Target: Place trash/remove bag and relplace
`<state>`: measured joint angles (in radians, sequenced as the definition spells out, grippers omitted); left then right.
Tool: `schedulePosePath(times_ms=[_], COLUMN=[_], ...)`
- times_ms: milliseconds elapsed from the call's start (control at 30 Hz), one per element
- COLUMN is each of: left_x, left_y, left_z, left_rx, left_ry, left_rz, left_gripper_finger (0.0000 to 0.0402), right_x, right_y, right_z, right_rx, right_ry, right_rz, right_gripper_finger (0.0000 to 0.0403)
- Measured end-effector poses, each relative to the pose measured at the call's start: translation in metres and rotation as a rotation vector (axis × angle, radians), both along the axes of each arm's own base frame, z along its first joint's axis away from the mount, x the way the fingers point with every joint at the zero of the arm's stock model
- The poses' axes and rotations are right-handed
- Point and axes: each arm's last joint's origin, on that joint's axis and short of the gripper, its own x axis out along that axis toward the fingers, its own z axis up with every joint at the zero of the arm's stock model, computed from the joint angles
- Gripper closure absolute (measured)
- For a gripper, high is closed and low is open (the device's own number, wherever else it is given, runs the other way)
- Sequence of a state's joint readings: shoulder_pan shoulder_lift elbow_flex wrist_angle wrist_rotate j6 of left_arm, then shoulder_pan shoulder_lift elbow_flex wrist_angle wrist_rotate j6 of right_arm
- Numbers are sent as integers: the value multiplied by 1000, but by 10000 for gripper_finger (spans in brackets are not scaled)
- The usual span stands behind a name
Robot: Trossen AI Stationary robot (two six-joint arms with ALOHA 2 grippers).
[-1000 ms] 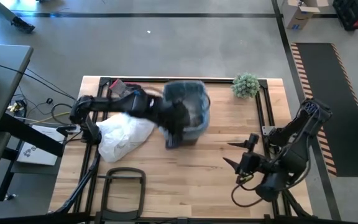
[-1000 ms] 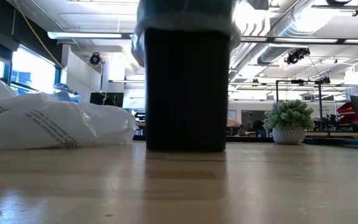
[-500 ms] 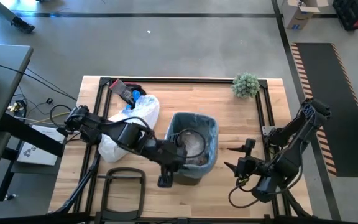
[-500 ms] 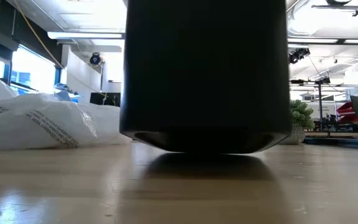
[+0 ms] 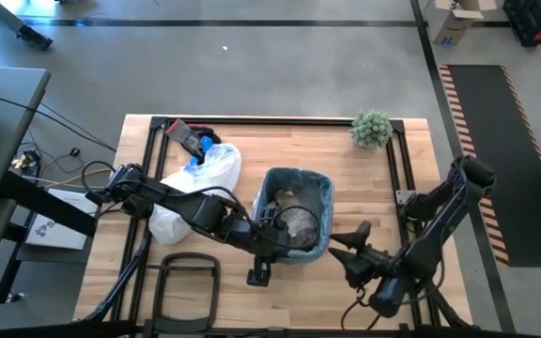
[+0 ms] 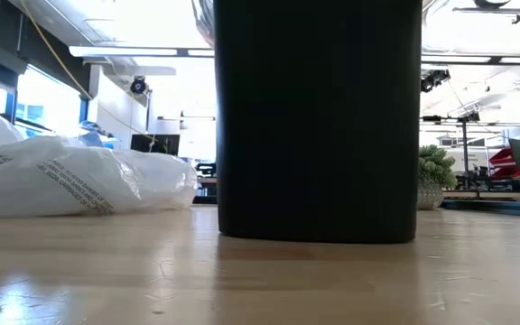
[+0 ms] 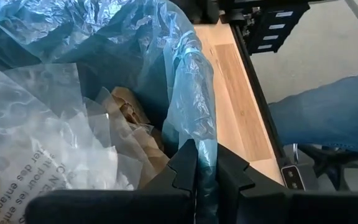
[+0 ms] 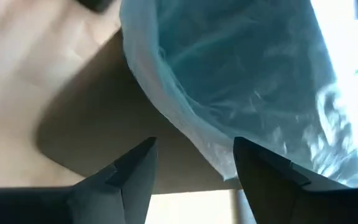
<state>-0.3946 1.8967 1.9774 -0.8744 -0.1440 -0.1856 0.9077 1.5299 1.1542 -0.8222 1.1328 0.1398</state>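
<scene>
Note the bin (image 5: 294, 216) stands upright near the centre of the tabletop (image 5: 364, 202), lined w/ the bag (image 7: 191, 93), whose edge folds over the rim. Trash (image 7: 126, 121) (brown paper, clear wrappers) lies inside. Left tool (image 7: 197, 177) is pressed together, pinching the bag at the rim on the bin's front side. Right tool (image 8: 191, 168) sits just beside the bin's right wall, fingers spread, gripping nothing. You'll find a white bag (image 5: 195, 192) toward the left edge and a plant (image 5: 371, 128) at the far right corner.

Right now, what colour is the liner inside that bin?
Translucent light blue; the bin liner shows best in the left wrist view.
</scene>
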Motion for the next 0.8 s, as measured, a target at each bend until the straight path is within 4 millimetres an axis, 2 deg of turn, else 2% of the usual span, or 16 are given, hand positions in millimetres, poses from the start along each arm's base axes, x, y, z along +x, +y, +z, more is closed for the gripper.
schedulePosePath(times_ms=[167, 267, 333, 433, 600, 800], left_x=[1, 1, 1, 1, 1, 2], left_y=[0, 0, 0, 0, 0, 1], left_z=[-1, -1, -1, -1, -2, -2], left_rx=[-3, 1, 2, 2, 24, 33], left_ry=[1, 1, 1, 2, -2, -11], left_rz=[-2, -5, -4, -4, 16, 40], left_gripper_finger=[392, 392, 392, 392, 392, 392], right_x=[9, 16, 20, 23, 26, 23], right_y=[7, 8, 7, 8, 17, 36], right_z=[-18, -27, -28, -27, -7, 39], right_rx=[-230, -274, -263, -230, -166, -54], right_ry=[-3, 15, 14, -10, -28, -61], right_rz=[-8, -17, -29, -40, -19, 41], right_gripper_finger=[204, 209, 225, 272, 384, 397])
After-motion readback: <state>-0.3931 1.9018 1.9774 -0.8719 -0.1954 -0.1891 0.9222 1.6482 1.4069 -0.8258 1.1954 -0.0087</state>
